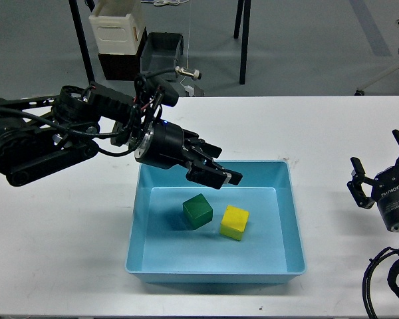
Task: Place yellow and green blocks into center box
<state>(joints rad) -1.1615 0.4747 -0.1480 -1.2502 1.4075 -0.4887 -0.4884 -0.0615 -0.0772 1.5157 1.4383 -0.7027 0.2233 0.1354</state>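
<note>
Apparently the task is all but finished: the green block (197, 211) and the yellow block (235, 222) both lie on the floor of the center box (216, 268), just beside each other, the green nearer the box's left wall. The box sits near the front edge of the table (60, 252). The left tool (215, 174) hangs over the box's back left corner, fingers parted and empty. The right tool (376, 179) rests near the table's right edge, fingers spread, holding nothing. What seems left is only pulling the left arm clear.
</note>
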